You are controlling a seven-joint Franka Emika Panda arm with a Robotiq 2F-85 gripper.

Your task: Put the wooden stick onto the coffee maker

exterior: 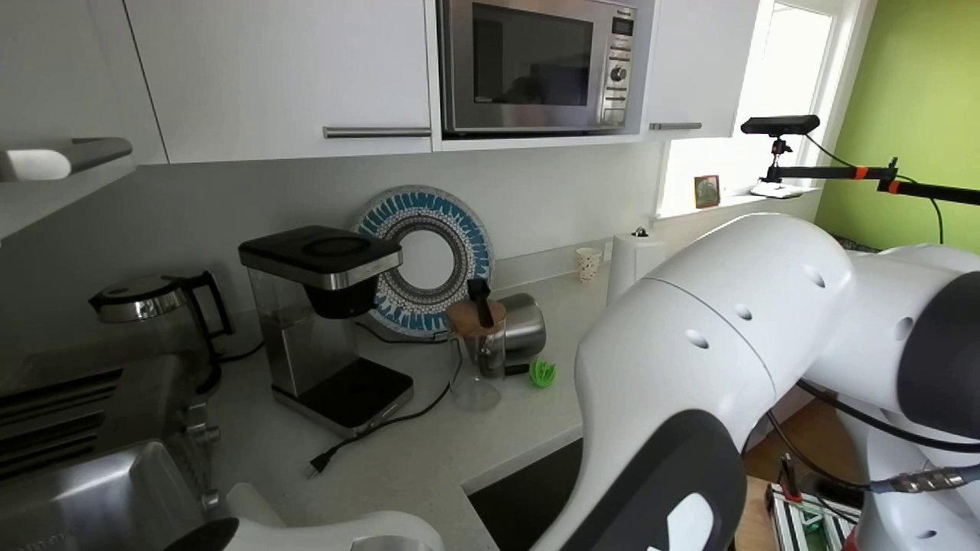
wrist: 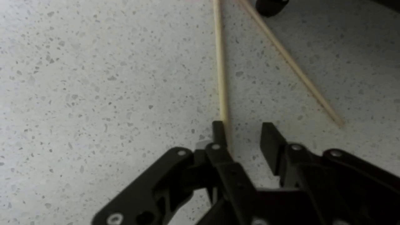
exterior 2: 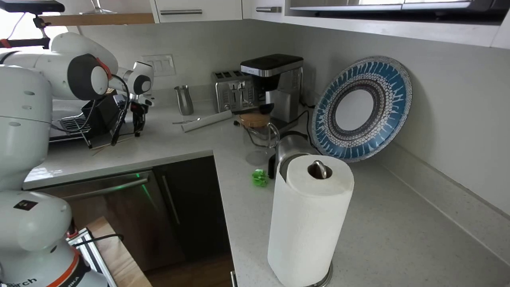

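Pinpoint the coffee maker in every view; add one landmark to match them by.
In an exterior view: the coffee maker stands left of centre, around mid-height.
In an exterior view: the coffee maker stands in the upper half, a little right of centre.
Wrist view: not in it.
Shared landmark: the blue-patterned disc, further right in both exterior views.

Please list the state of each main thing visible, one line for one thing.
Gripper: open
Wooden stick by the gripper: lying, not gripped
Other stick: lying, not gripped
Coffee maker: upright, no stick on top
Black plug: unplugged
Microwave: shut
Paper towel roll: upright
Patterned disc: leaning
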